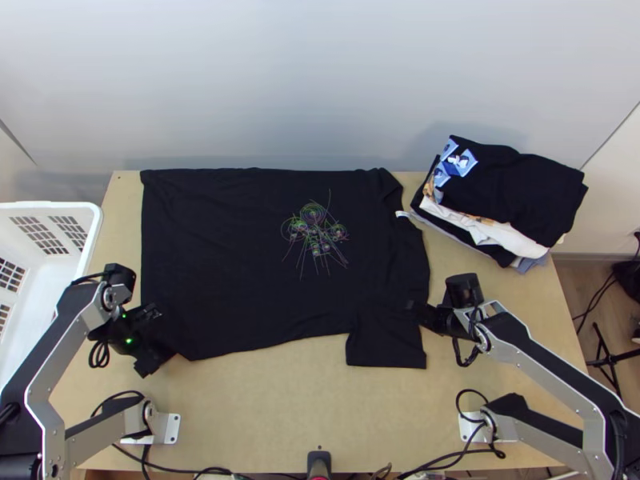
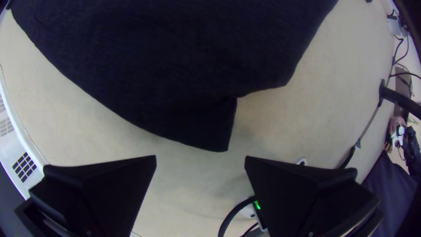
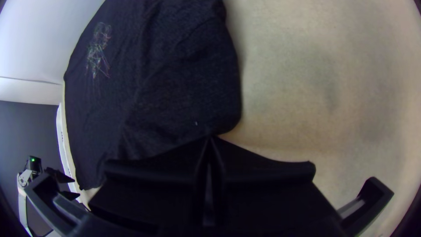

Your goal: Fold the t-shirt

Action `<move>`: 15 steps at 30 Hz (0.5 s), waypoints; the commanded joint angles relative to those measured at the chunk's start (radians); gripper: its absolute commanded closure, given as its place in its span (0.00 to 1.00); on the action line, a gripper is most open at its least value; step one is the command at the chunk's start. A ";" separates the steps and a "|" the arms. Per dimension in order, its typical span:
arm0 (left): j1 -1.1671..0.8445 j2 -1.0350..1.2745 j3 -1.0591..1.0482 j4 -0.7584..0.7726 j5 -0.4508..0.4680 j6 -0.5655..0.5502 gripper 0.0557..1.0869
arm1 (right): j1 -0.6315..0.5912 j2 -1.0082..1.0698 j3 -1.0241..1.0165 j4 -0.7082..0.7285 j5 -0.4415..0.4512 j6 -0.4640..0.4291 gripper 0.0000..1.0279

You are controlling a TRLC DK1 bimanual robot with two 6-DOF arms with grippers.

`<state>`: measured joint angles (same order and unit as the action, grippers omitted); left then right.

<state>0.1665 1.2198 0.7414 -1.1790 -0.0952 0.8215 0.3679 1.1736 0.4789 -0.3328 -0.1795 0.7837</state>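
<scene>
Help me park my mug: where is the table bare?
The biggest bare patch of table lies between the t-shirt and the near edge. A smaller one lies between the clothes pile and right arm. The left is crowded: basket, left gripper and t-shirt.

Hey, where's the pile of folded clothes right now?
In the top view, the pile of folded clothes is at the far right corner of the table, just right of the neck end of the spread black t-shirt.
</scene>
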 commanded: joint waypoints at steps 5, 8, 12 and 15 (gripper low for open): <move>-0.064 0.050 -0.020 0.030 0.009 -0.045 0.05 | -0.003 0.001 -0.005 0.001 0.000 -0.003 0.97; -0.084 0.064 -0.031 0.036 0.009 -0.059 0.05 | -0.003 0.001 -0.006 0.003 0.000 -0.004 0.97; -0.099 0.083 -0.031 0.053 0.015 -0.078 0.06 | -0.003 0.001 -0.010 0.005 0.000 -0.004 0.97; -0.102 0.078 -0.043 0.061 0.031 -0.085 0.27 | -0.003 0.000 -0.011 0.005 0.000 -0.012 0.97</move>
<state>0.0856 1.2854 0.7143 -1.1339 -0.0830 0.7589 0.3653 1.1748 0.4713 -0.3302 -0.1795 0.7803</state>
